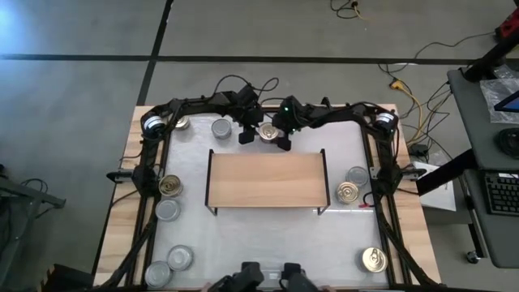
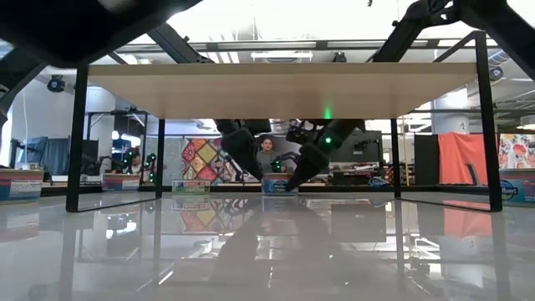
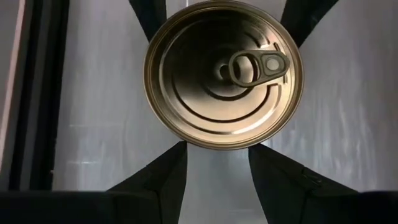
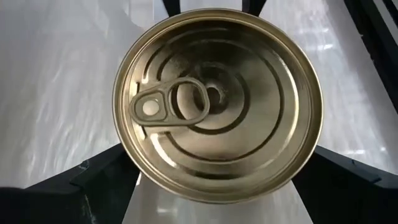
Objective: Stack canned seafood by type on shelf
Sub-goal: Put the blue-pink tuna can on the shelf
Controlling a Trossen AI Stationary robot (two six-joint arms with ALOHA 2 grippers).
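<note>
A gold-topped can [image 1: 267,130] with a pull tab is seen just behind the empty wooden shelf [image 1: 266,180], between the two grippers at the far middle of the white tabletop [image 1: 268,235]. It is flanked by the right gripper [image 1: 282,139], whose jaws are spread wide and around it but not gripping it. The left gripper [image 1: 247,135] is set just beside it, jaws partly apart and nothing pinched.

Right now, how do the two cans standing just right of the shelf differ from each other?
The gold can has a shiny ringed top; the silver can has a plain grey top. The gold can sits closer to the shelf; the silver can is a little farther from it. Both stand upright on the tabletop, not on the shelf.
</note>
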